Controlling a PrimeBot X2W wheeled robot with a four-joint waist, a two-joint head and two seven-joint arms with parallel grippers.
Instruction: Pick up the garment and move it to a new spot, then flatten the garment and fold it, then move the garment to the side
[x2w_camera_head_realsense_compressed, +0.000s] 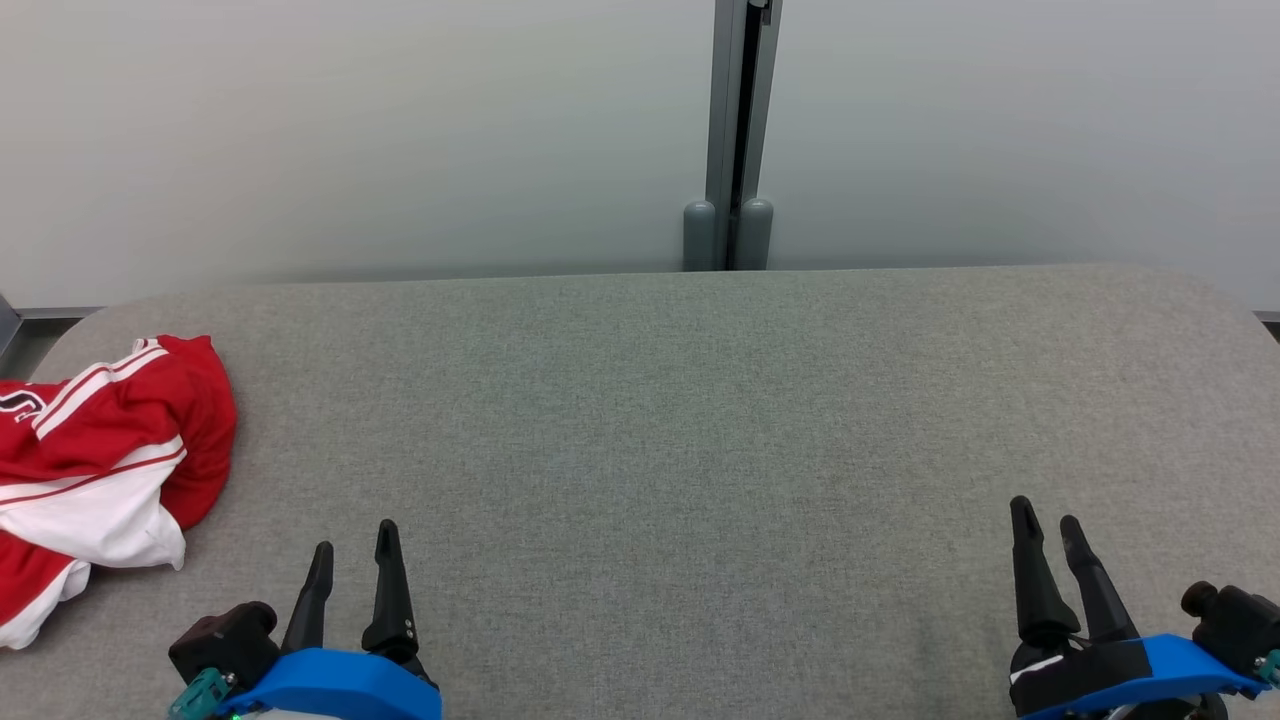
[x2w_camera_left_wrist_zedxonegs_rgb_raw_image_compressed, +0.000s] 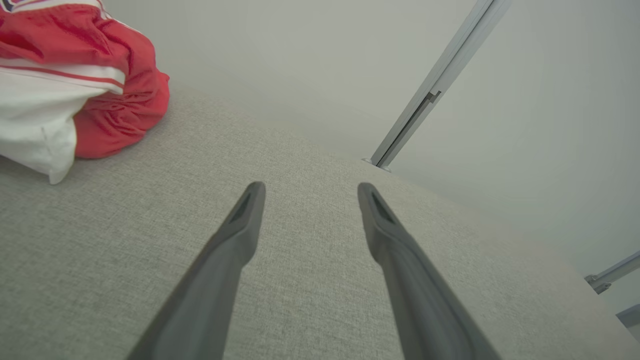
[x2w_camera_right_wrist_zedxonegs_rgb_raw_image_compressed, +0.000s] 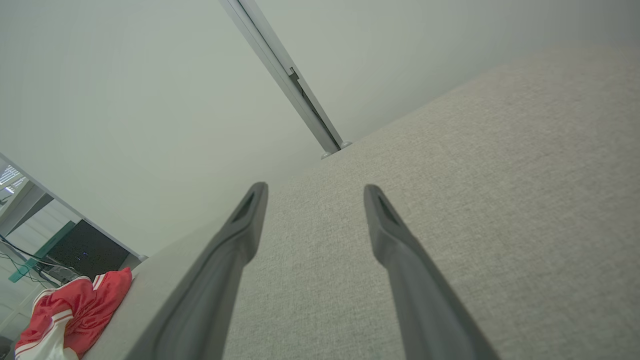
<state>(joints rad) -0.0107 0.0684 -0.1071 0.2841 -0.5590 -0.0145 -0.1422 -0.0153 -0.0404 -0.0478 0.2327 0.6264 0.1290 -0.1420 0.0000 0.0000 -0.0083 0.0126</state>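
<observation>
- One wide, grey, woven-fabric-covered surface (x2w_camera_head_realsense_compressed: 640, 400) with rounded far corners is stretching across the head view and is carrying the single task item.
- One crumpled red-and-white striped fabric garment (x2w_camera_head_realsense_compressed: 110, 450) is lying bunched in a heap at the far left end of the surface. Part of it is running past the head view's left edge. In the right wrist view the garment (x2w_camera_right_wrist_zedxonegs_rgb_raw_image_compressed: 75, 310) is sitting close to the surface's end.
- One left end effector (x2w_camera_head_realsense_compressed: 355, 537), with two long dark fingers on a blue wrist housing (x2w_camera_head_realsense_compressed: 330, 685), is resting at the lower left of the head view. Its jaws are standing released and are grasping nothing. It is sitting near the garment but apart from it, and in the left wrist view the garment (x2w_camera_left_wrist_zedxonegs_rgb_raw_image_compressed: 120, 100) is showing up and to the left of the spread fingers (x2w_camera_left_wrist_zedxonegs_rgb_raw_image_compressed: 235, 235).
- One right end effector (x2w_camera_head_realsense_compressed: 1045, 510) of the same build is resting at the lower right of the head view, well apart from the garment. Its jaws are likewise standing released and are grasping nothing, with bare grey fabric showing between them in the right wrist view.
- One pale, plain wall (x2w_camera_head_realsense_compressed: 350, 130) is rising behind the surface.
- One grey metal upright post (x2w_camera_head_realsense_compressed: 740, 130) is standing against the wall at the surface's far edge, slightly right of centre.
</observation>
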